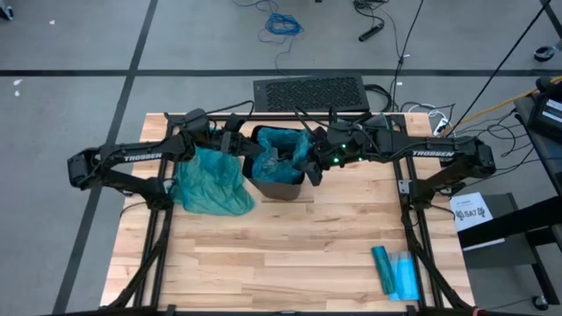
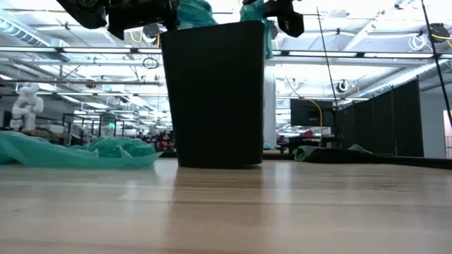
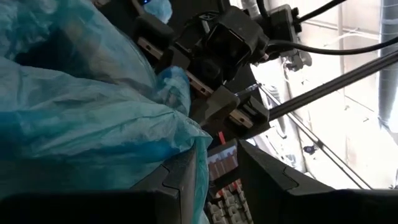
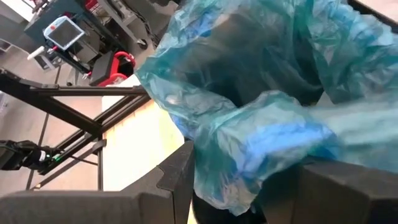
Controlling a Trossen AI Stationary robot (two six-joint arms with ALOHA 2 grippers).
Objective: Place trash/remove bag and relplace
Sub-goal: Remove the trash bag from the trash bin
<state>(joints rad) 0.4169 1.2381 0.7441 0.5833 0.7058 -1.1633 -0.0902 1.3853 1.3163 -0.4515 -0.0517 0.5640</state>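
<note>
Teal plastic liner bag (image 1: 283,145) is sitting in the black bin (image 1: 279,184) at table's 12 o'clock. Right gripper (image 4: 242,171) is pinching its rim; left gripper (image 3: 217,180) is holding another fold. Crumpled teal bag (image 1: 211,183) is lying at bin's 9 o'clock.

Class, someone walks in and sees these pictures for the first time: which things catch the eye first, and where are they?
First, the dark bin at the table's far middle, a blue-teal bag spilling over its rim. Both arms meet above it: the right pincer grips the bag's edge at the rim, the left pincer is at the opposite side. A second, crumpled teal bag lies on the table left of the bin.
</note>
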